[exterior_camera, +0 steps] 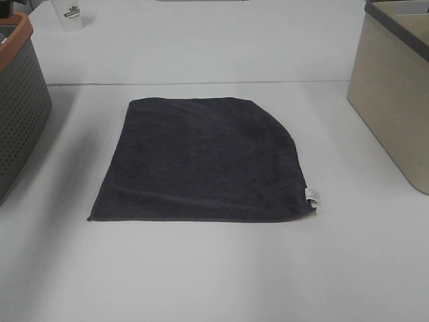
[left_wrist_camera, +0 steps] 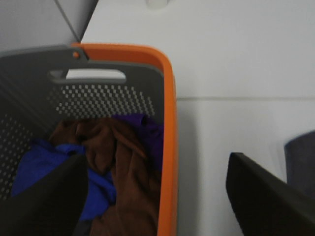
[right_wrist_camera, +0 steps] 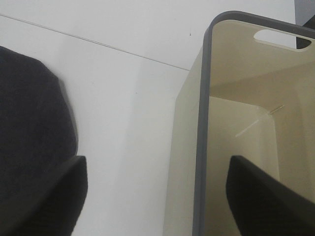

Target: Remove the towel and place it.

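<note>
The towel (exterior_camera: 201,161) is dark charcoal grey and lies flat in the middle of the white table, with its small white tag (exterior_camera: 312,196) at the near right corner. Only the tip of my left gripper shows in the exterior high view. My left gripper (left_wrist_camera: 155,162) is open and empty above the rim of a grey basket; a strip of the towel (left_wrist_camera: 300,157) shows at that view's edge. My right gripper (right_wrist_camera: 157,164) is open and empty, hovering between the towel (right_wrist_camera: 29,123) and a beige bin. Neither gripper touches the towel.
A grey perforated basket with an orange rim (exterior_camera: 17,30) stands at the left; in it (left_wrist_camera: 170,98) lie blue, brown and purple cloths. A beige bin with a grey rim (exterior_camera: 392,87) stands at the right, its inside bare (right_wrist_camera: 236,128). A white cup (exterior_camera: 69,13) stands at the back left.
</note>
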You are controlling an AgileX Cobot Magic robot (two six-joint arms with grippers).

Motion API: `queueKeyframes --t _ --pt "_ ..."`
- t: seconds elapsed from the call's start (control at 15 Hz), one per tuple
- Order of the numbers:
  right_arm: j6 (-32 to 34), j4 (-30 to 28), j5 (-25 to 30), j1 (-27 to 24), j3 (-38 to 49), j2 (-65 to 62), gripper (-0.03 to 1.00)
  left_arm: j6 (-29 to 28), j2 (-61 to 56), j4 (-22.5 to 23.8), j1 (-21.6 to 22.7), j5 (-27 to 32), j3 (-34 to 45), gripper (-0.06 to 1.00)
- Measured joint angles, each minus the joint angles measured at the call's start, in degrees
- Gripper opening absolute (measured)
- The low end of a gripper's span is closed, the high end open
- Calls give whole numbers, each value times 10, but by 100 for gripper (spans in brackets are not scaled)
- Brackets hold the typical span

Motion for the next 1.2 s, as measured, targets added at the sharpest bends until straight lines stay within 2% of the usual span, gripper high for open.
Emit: queueKeyframes --t 0.07,0.13,0.2,0.27,0.33,0.53,0.73,0.8,0.93,1.0,1.2 --pt "2 1 -1 0 0 1 76 154 16 -160 20 61 -53 73" --pt "6 1 5 0 -3 6 76 279 33 -296 48 121 -107 73" --pt "17 3 20 0 -12 13 76 370 49 -404 74 182 -155 73" --pt "20 5 45 0 -25 17 76 406 54 -477 97 221 -195 73" --pt "21 5 66 0 -40 19 76 422 54 -506 115 252 -225 73" --pt "16 5 129 0 -101 20 76 419 37 -495 127 302 -260 73" --pt "2 5 217 0 -146 20 77 406 9 -451 127 358 -263 87" --pt "-1 5 229 0 -147 20 78 404 1 -439 127 377 -263 93" --pt "-1 21 236 -1 -147 19 79 398 -18 -424 127 414 -263 96" --pt "-1 55 236 -1 -139 -7 79 395 -51 -422 127 418 -238 97" --pt "-1 68 236 -1 -78 -81 79 394 -144 -423 127 405 -113 97"
